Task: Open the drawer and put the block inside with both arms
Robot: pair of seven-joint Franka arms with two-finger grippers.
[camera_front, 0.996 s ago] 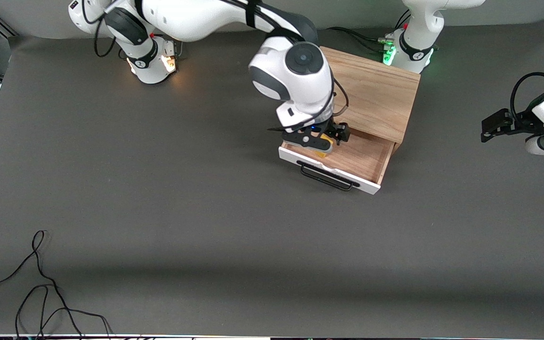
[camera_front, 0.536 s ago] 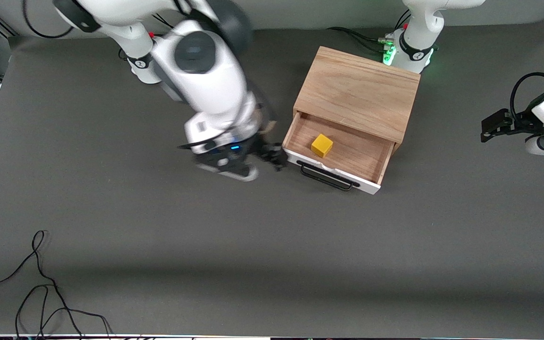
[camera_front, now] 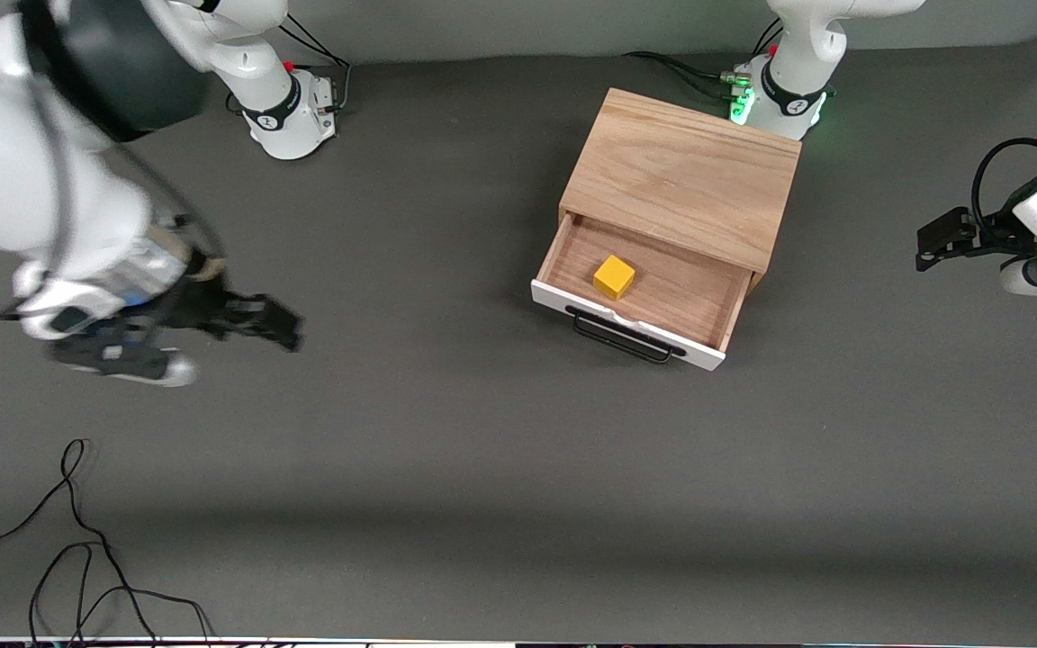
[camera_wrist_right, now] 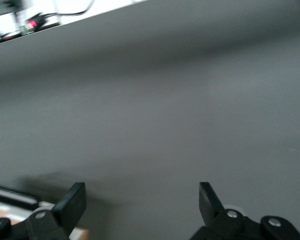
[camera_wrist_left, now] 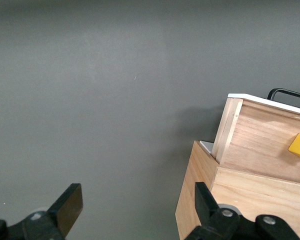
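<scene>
Both grippers, left gripper point(camera_front: 933, 241) and right gripper point(camera_front: 280, 326), hung jaws apart, well clear of the drawer point(camera_front: 635, 292). With the block point(camera_front: 614, 276) inside the open drawer, a careless return swing could likely knock its handle point(camera_front: 622, 336).

a dark grey matte bench point(camera_front: 446, 468) fills the view — a loose black cable point(camera_front: 77, 549) coils on it, near the front camera at the right arm's end.

No legible text or labels.
</scene>
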